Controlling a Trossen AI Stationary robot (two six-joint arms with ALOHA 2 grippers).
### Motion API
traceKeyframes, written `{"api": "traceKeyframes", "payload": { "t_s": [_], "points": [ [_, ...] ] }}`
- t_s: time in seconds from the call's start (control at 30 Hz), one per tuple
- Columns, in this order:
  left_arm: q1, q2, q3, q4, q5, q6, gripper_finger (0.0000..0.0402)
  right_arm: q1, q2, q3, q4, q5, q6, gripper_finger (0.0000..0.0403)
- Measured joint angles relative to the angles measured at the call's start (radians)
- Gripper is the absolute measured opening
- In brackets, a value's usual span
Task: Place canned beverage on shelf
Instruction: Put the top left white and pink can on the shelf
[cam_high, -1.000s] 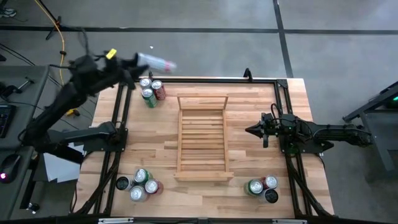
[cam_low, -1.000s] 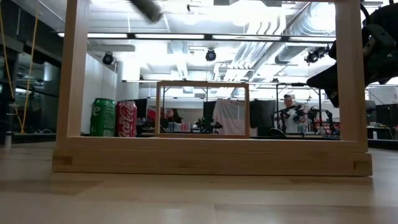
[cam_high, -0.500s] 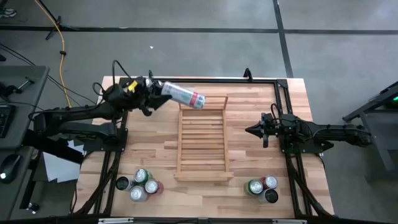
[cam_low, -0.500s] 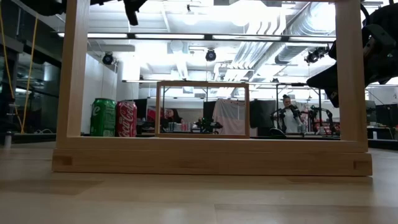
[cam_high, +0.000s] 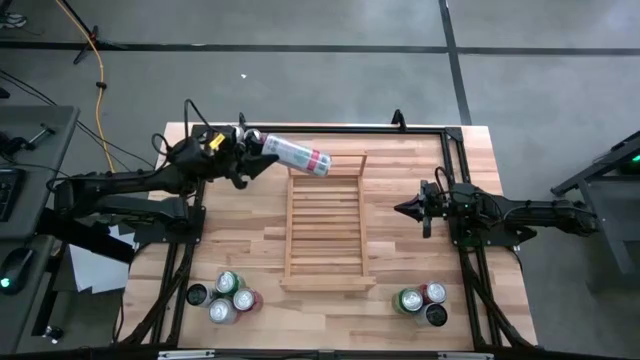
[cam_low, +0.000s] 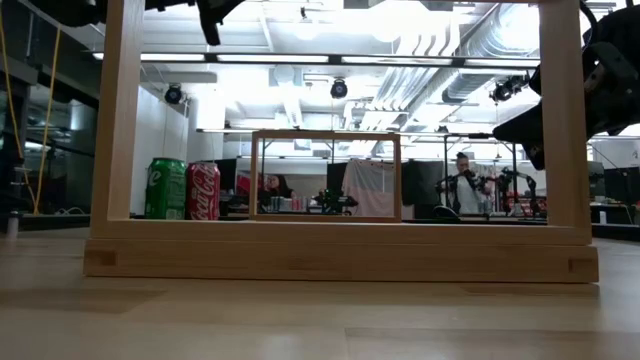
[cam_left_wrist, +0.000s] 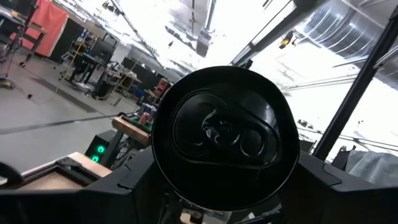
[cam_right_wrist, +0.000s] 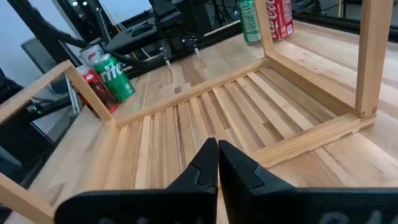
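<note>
Left gripper (cam_high: 248, 156) is pinching the silver-and-pink canned beverage (cam_high: 296, 156), held on its side over the upper-left corner of the light-wood slatted shelf (cam_high: 325, 222), upper centre of the high view. Can needs tipping upright, then lowering clear of the end bar onto the slats before release; a drop from here would likely roll. Right gripper (cam_high: 413, 210) is pressed together, parked at frame right beside the shelf.

The floor (cam_high: 330, 80) around the table is grey concrete with dark lines. Behind the table, the room has bright ceiling lights (cam_low: 400, 20), silver ducts (cam_low: 450, 75) and distant workbenches (cam_low: 500, 205).
</note>
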Motion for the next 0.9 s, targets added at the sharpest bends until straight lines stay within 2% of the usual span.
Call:
{"api": "traceKeyframes", "payload": {
  "t_s": [0.13,0.27,0.33,0.43,0.53,0.67,0.77,0.9],
  "points": [
    [0.0,0.0,0.0,-0.014,-0.001,-0.001,0.0228,0.0,-0.001,0.0,0.214,0.042,0.337,0.0],
    [0.0,0.0,0.001,-0.051,-0.001,0.02,0.0228,0.0,0.0,0.0,0.402,0.265,0.564,0.0],
    [0.0,0.0,0.025,-0.127,-0.001,0.049,0.0228,0.0,0.002,0.0,0.487,0.373,0.594,0.0],
    [0.0,0.0,0.116,-0.339,-0.001,0.138,0.0228,0.0,0.021,0.001,0.637,0.414,0.587,0.0],
    [0.0,0.011,0.221,-0.563,0.002,0.259,0.0228,-0.001,0.068,0.047,0.733,0.342,0.509,0.0],
    [0.003,0.029,0.308,-0.722,0.008,0.377,0.0228,0.0,0.199,0.201,0.706,0.194,0.382,0.0],
    [0.004,0.03,0.355,-0.818,0.008,0.457,0.0228,0.0,0.341,0.357,0.59,0.106,0.242,0.0],
    [0.003,0.062,0.419,-1.013,-0.011,0.513,0.0228,-0.002,0.507,0.585,0.294,0.028,0.056,0.0]
  ]
}}
